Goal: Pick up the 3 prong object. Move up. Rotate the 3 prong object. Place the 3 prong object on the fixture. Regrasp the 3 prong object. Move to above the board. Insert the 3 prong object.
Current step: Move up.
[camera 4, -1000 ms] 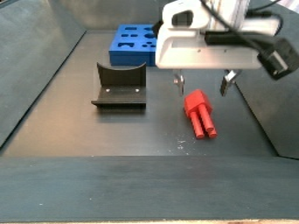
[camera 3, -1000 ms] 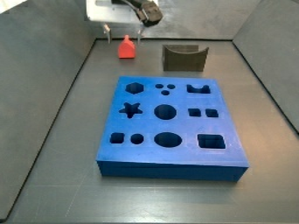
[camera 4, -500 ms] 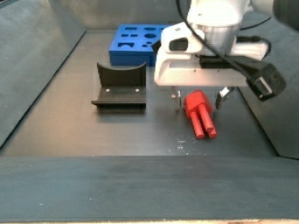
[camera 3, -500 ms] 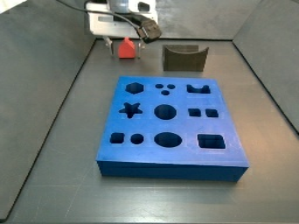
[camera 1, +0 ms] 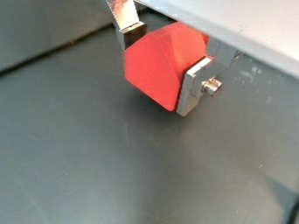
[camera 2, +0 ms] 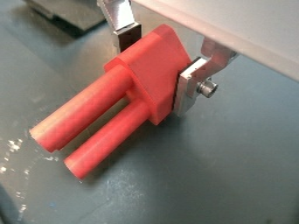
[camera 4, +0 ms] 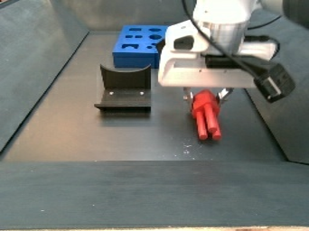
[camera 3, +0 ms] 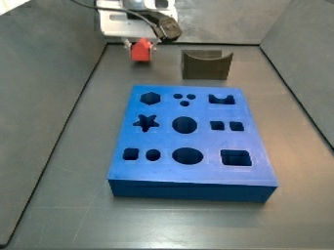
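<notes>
My gripper [camera 4: 207,91] low over the far end of the 3 prong object [camera 4: 208,116] held just off the floor, fixture [camera 4: 125,87] to its left, board [camera 4: 140,43] far behind

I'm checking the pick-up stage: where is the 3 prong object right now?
In both side views the 3 prong object hangs just above the floor beside the fixture, its block end between the gripper fingers.
</notes>
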{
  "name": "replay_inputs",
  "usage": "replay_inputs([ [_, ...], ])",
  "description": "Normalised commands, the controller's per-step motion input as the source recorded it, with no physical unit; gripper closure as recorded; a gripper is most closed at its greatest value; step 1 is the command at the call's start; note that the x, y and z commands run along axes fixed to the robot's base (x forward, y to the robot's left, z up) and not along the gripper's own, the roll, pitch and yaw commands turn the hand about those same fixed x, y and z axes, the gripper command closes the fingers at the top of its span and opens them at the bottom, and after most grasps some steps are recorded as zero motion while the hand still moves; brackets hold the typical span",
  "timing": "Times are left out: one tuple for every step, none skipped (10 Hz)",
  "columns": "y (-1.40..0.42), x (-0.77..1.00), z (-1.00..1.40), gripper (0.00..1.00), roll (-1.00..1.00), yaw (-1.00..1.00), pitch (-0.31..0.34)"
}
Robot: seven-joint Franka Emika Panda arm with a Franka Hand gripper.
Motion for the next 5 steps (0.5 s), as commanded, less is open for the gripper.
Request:
replay_inputs([
  [0.01,-0.02,0.87,1.00,0.00,-0.01,0.036],
  [0.01,-0.02,0.78,1.00,0.00,-0.01,0.045],
  [0.01,-0.02,0.61,1.00,0.01,-0.01,0.046],
  [0.01,-0.02,0.47,1.00,0.01,-0.02,0.043],
  [0.01,-0.03,0.28,1.00,0.02,-0.02,0.038],
])
